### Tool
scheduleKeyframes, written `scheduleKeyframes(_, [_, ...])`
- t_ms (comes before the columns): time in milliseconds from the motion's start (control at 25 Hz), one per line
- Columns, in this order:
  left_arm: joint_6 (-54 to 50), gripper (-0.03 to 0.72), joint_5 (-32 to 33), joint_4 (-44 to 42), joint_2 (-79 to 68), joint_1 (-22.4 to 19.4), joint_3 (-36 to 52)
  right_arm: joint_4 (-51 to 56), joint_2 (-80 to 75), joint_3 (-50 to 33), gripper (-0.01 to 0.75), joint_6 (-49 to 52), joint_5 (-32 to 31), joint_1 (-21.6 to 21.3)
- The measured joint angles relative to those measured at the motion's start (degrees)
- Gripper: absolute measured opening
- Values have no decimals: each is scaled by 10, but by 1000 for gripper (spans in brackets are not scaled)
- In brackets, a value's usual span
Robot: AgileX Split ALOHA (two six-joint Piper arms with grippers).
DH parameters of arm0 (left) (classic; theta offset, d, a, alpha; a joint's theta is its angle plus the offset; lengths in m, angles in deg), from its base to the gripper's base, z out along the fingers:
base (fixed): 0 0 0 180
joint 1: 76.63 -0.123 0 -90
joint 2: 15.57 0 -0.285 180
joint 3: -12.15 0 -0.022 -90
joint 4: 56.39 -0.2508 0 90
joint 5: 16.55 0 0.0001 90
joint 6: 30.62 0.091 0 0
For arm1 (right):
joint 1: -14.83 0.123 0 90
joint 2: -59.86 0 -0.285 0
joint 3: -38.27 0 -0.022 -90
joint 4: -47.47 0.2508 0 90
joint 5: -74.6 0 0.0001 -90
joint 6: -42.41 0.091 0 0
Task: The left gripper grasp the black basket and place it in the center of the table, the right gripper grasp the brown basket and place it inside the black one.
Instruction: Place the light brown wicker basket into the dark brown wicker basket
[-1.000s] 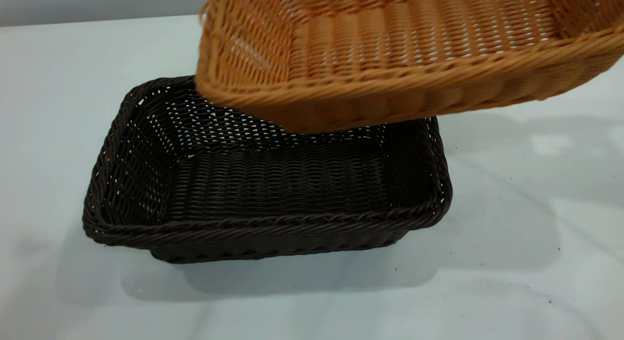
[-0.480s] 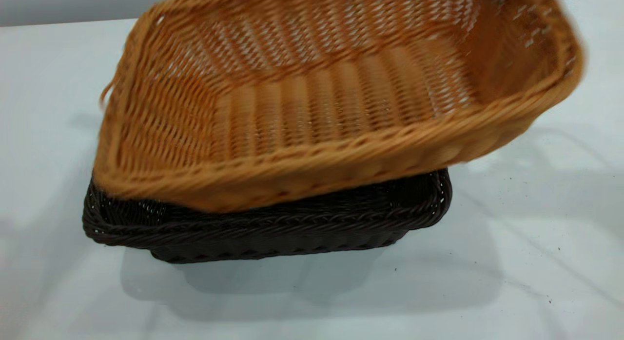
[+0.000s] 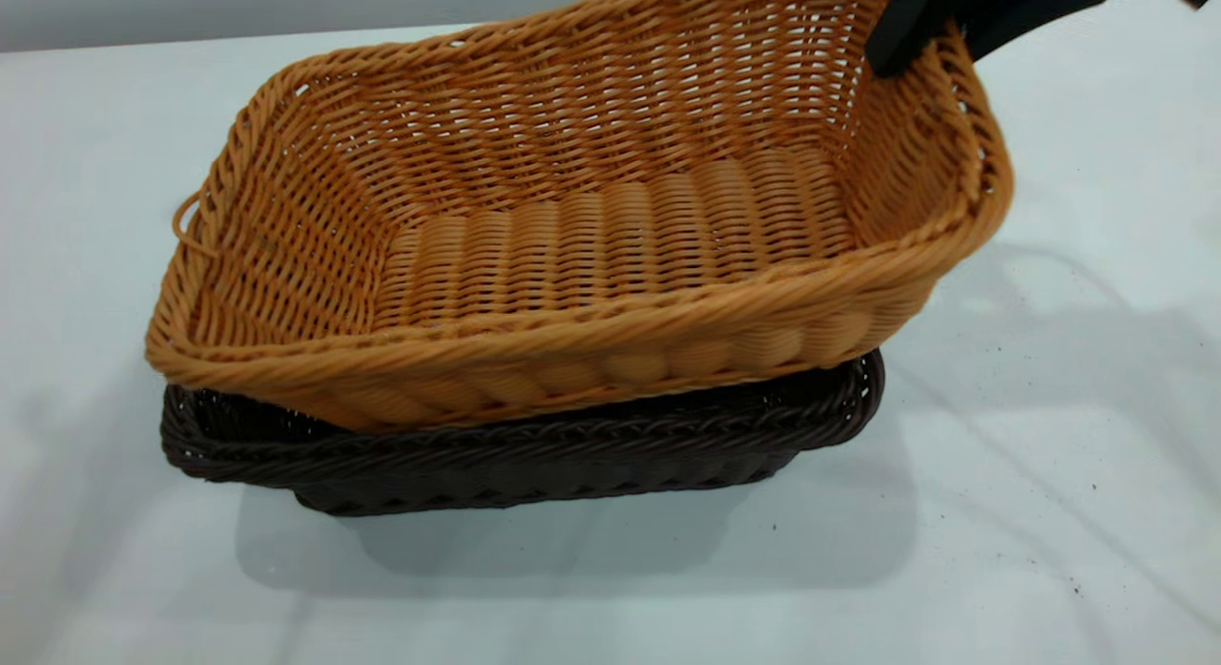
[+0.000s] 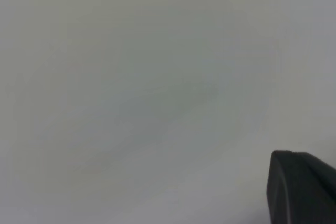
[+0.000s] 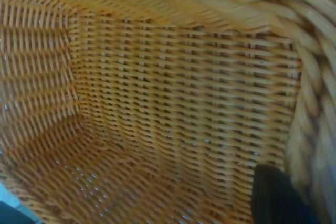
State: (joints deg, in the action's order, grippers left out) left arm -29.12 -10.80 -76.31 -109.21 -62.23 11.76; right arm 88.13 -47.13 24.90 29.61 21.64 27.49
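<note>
brown basket (image 3: 591, 255): I'm seeing it lying lengthwise left to right, tilted, left end sunk into the black basket (image 3: 534, 450), right end raised, loop at the left end
black basket: sitting flat on the table (image 3: 1049, 512), long axis left to right
right gripper (image 3: 920, 40): I'm keeping it clamped on the brown basket's right rim
left gripper (image 4: 302, 187): parked over bare table, can't tell its fingers

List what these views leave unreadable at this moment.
- Exterior view: dark woven wicker basket, interior hidden by the orange-tan woven wicker basket; nesting depth unclear.
- Exterior view: right gripper, cut off by the top edge.
- Left wrist view: left gripper, only a dark corner shows.
</note>
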Motion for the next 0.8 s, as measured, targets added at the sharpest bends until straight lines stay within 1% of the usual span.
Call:
scheduleKeyframes(200, [0, -1, -19, 0, -7, 0, 0, 26, -1, 0, 115, 0, 15, 0])
scheduleKeyframes(320, [0, -1, -19, -1, -10, 0, 0, 28, -1, 0, 115, -1, 22, 0])
scheduleKeyframes(440, [0, -1, -30, -1, -13, 0, 0, 41, -2, 0, 115, -2, 25, 0])
scheduleKeyframes(640, [0, -1, -30, -1, -19, 0, 0, 44, -15, 0, 115, -2, 22, 1])
scheduleKeyframes(800, [0, -1, -31, -1, -19, 0, 0, 50, -32, 0, 115, 1, 25, 25])
